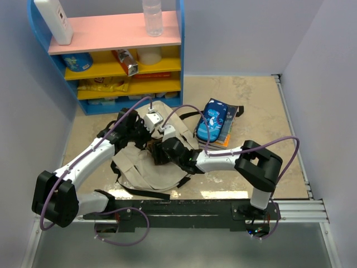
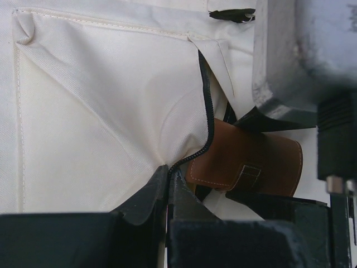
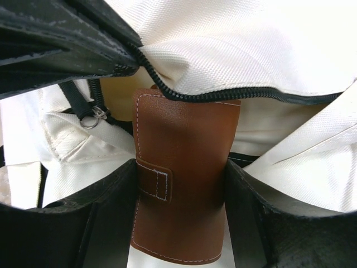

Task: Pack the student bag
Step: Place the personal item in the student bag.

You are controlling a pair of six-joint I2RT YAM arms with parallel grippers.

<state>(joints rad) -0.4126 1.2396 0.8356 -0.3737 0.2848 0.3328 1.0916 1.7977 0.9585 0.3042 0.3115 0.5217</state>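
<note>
Setting: robotics lab test cell. Indicators: plain lavender walls [image 1: 323,56] enclose a tan table [image 1: 256,100]. A black mounting rail [image 1: 184,206] sits at its near edge. A staged blue shelf [image 1: 111,33] holds snack packets [image 1: 103,85] and a bottle [image 1: 152,17].

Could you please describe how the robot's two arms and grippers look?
Both arms have white links and bulky black joints: left arm, right arm. A thin purple cable loops along each. The left gripper and right gripper are black and wedge-shaped.
</note>
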